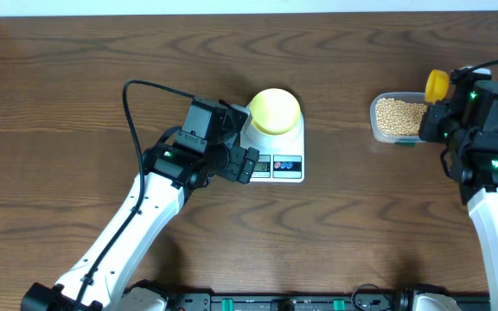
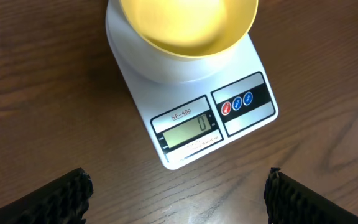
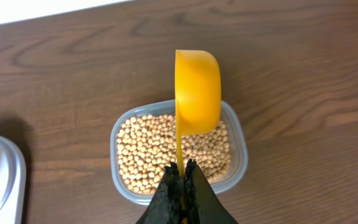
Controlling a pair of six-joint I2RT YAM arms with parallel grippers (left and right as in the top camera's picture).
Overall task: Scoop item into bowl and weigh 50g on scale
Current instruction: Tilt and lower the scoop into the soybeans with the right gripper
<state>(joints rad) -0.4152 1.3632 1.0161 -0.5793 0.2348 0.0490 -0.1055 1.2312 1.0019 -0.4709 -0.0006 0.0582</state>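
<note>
We have the scoop (image 3: 197,87) over the beans (image 3: 142,149) — bowl (image 2: 188,25) on the scale (image 2: 132,74)

The right pincer (image 3: 180,180) is clamped tight on the scoop's thin handle, the yellow cup turned on its side above the beans, which lie in the clear tub (image 3: 241,158) on the right of the desk (image 3: 303,62). Over on the left, the left pincer (image 2: 179,202) hangs wide open, gripping nothing, just to the left of the scale — the bowl sits on its platform and the display (image 2: 185,129) reads zero.
</note>
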